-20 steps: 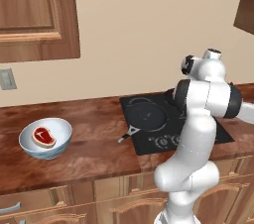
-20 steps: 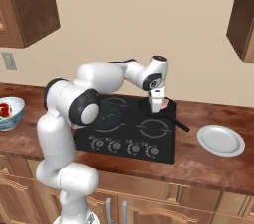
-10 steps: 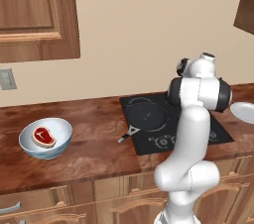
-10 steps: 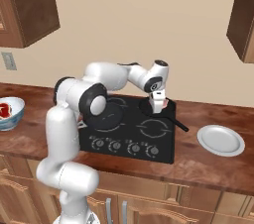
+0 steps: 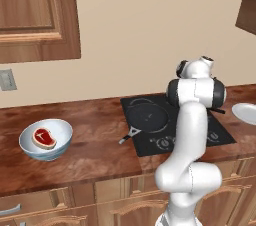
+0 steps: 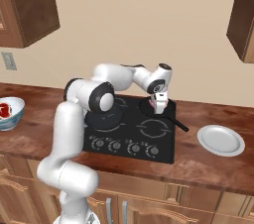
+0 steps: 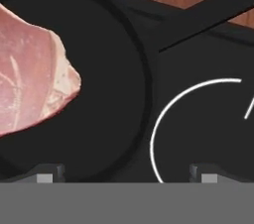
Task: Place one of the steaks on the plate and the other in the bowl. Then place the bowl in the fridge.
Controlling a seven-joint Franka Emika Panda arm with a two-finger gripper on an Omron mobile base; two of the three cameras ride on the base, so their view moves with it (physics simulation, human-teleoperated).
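One steak [image 5: 43, 138] lies in the white-and-blue bowl [image 5: 55, 151] at the counter's left end; the bowl [image 6: 12, 118] also shows at the left edge of the right base view. A second steak [image 7: 30, 86] lies in a black frying pan [image 7: 119, 69] on the cooktop's back right burner. My gripper [image 6: 159, 110] hangs low over that pan, pointing down. In the hand view it [image 7: 126, 173] stands open, its fingertips [image 7: 49, 172] wide apart, with the steak off to the left of the gap. The white plate [image 6: 221, 140] lies bare on the counter right of the cooktop.
The black cooktop [image 6: 129, 136] holds another frying pan [image 5: 147, 117] on its left burner, handle pointing to the front. The right pan's handle [image 6: 177, 124] sticks out toward the plate. Wooden wall cabinets [image 5: 35, 17] hang above the counter on both sides.
The arm's elbow and upper links have swung left, uncovering the plate in the left base view. The gripper has stayed over the right pan, open throughout.
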